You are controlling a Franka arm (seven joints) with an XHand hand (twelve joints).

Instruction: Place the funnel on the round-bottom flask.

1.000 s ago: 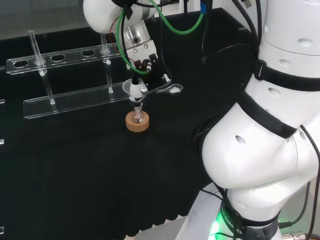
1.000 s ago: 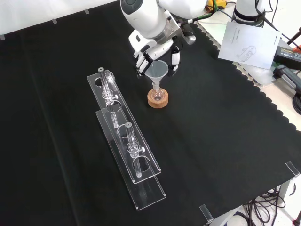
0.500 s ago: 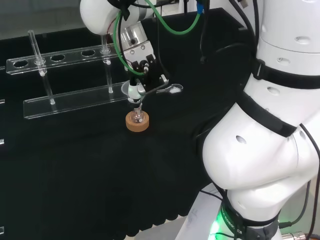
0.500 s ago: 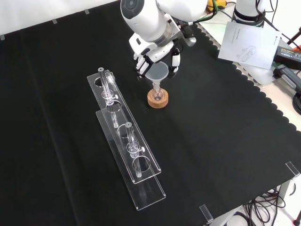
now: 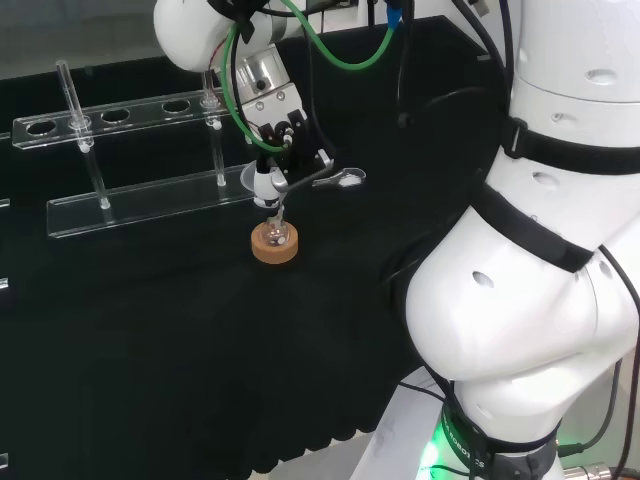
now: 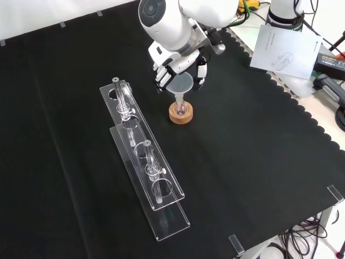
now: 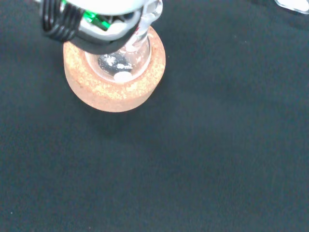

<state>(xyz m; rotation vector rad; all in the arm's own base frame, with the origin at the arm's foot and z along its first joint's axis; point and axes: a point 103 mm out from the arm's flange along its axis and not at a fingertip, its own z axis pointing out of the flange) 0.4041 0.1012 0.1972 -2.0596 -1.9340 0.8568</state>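
One clear funnel (image 6: 180, 86), pinched in the hand (image 6: 171, 69), stands with its stem in the round-bottom flask (image 6: 181, 108) (seated on a cork ring (image 6: 181, 115)).

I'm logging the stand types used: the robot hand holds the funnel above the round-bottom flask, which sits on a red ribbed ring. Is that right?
Not quite: the stand is a cork ring, not a red ribbed one, as the wrist view shows plainly. The rest holds: the robot hand holds the funnel above the round-bottom flask.

A lab bench — test-tube rack (image 6: 143, 162), flask (image 6: 181, 109) on cork ring (image 6: 180, 115)
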